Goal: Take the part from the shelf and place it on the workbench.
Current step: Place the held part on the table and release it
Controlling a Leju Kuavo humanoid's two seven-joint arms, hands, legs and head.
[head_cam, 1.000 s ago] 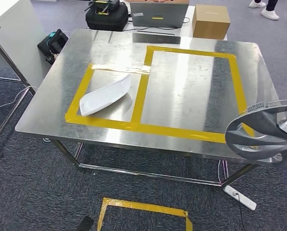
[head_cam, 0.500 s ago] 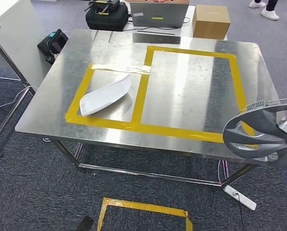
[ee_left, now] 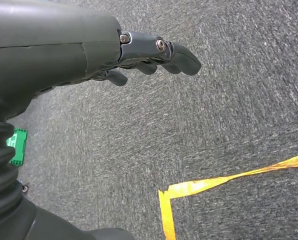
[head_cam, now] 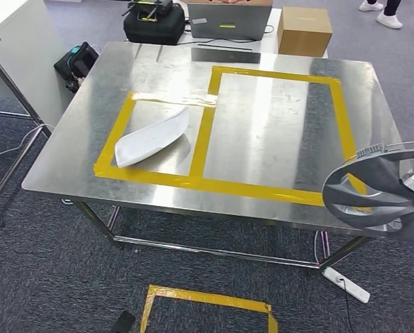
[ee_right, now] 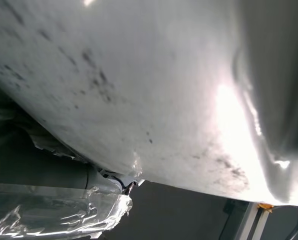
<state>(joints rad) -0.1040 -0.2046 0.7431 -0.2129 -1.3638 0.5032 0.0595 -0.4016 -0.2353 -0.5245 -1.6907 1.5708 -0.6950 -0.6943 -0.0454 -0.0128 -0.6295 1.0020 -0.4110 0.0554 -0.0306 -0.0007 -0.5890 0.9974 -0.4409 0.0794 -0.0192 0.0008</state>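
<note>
Head view — part: a grey ring-shaped part [head_cam: 374, 194] with spokes hangs at the right edge of the picture, over the near right corner of the worktop [head_cam: 256, 132]; it is above the surface, and I cannot tell whether it touches it.
Right wrist view — right robot hand: a pale, smudged curved surface sits close against the camera and the fingers are hidden, so I cannot tell how this robot hand is set or whether it grips the part.
Left wrist view — left robot hand [ee_left: 147, 57]: hangs over grey carpet with nothing in it, its dark fingers [ee_left: 179, 55] stretched out together and slightly bent — well apart from the part.
Worktop count: one white curved shell [head_cam: 151, 137] lies inside the smaller yellow tape frame [head_cam: 157, 135]; one larger yellow tape frame [head_cam: 275, 132] adjoins it on the right. Two frames, one shell, one grey part.
Floor count: one yellow tape outline [head_cam: 207, 305] in front of the worktop; one white power strip [head_cam: 346, 284] near the right leg.
Behind the worktop: one cardboard box [head_cam: 304, 30], one black case [head_cam: 154, 23], one laptop [head_cam: 228, 19].
</note>
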